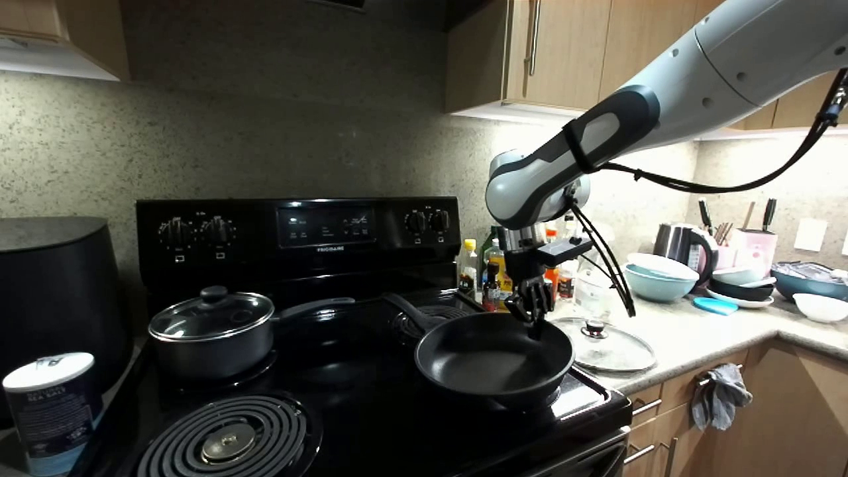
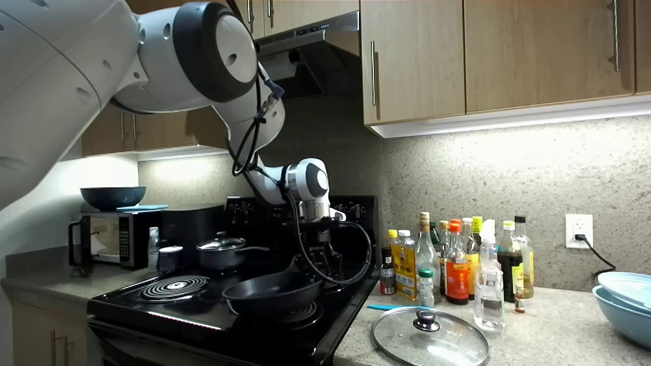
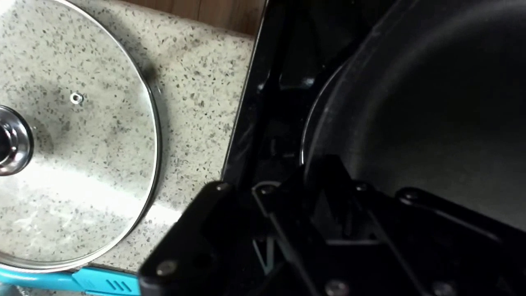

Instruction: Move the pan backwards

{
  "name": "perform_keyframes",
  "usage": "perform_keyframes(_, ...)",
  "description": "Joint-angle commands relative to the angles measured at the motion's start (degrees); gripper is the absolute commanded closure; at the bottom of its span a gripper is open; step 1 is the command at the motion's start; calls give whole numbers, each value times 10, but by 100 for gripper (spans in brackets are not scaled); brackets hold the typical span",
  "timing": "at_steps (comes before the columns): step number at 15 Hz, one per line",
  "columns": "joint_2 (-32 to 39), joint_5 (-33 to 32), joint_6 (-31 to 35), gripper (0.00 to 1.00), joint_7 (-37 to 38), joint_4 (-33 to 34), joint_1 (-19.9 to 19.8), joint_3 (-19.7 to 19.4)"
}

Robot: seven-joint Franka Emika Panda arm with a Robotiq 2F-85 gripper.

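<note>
The pan [image 1: 487, 368], black and shallow, is over a front burner of the stove. In an exterior view the burner coil [image 2: 301, 314] shows below its edge; I cannot tell if the pan rests fully on it. Its handle [image 1: 414, 311] points toward the stove's back panel. My gripper [image 3: 311, 167] comes down from above onto the rim on the counter side. In the wrist view the rim runs between the closed-up fingers, one finger [image 3: 331, 170] inside the pan and one outside. In an exterior view, that inner fingertip [image 1: 535, 330] is dark against the pan's inner wall.
A lidded pot [image 1: 212, 334] stands on a rear burner, its handle toward the pan's handle. A bare coil burner [image 1: 228, 440] lies in front of it. A glass lid [image 2: 430, 335] and several bottles [image 2: 457, 269] are on the counter beside the stove.
</note>
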Motion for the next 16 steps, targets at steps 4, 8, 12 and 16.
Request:
perform_keyframes(4,20,-40,10,97,3,40,11,-13)
perform_keyframes(8,68,-104,-32,97,-46,138,30,-15)
perform_keyframes(12,76,-91,-40,89,-57,154,30,-4)
perform_keyframes(16,105,-94,-62,89,-81,201,33,-3)
